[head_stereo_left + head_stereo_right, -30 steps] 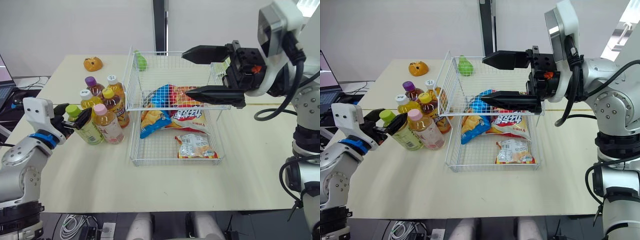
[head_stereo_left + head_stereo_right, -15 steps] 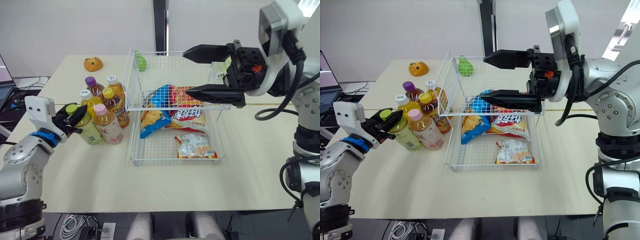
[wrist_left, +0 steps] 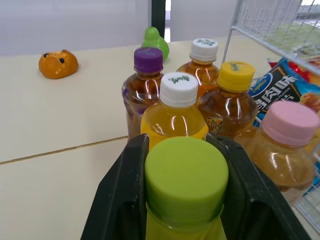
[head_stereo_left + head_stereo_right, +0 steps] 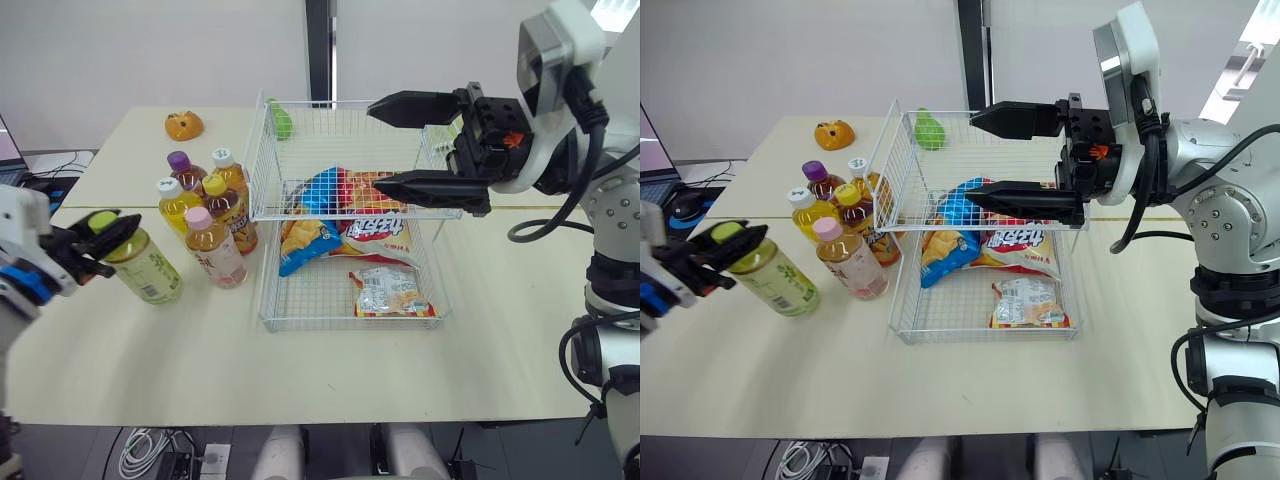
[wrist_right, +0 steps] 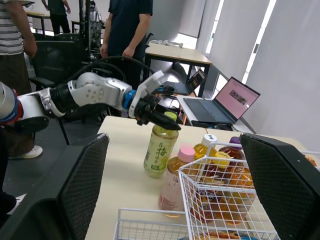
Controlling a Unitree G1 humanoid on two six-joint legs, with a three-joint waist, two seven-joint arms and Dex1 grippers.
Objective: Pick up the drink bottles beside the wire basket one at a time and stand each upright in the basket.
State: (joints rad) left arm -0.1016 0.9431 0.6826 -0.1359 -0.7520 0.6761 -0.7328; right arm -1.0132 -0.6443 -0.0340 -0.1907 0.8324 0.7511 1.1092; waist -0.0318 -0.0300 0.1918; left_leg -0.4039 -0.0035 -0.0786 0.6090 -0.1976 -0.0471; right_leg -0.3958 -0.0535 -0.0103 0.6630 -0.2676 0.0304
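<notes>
Green-capped bottle leans, its cap clamped in the left hand; right hand spread apart.

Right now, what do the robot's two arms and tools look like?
The left tool and right tool: two long black tapered fingers each. The right arm: white and grey shells, black cable, small red mark at the wrist. The left arm: silver-grey, blue band, white wrist block.

wire basket sat mid-surface w/ snack bags inside. Five bottles stood bunched right against its left side. A lone bottle was off to their left, well apart, cap btwn the left gripper fingers. Small toy at the back-left. right gripper hung over the basket.
</notes>
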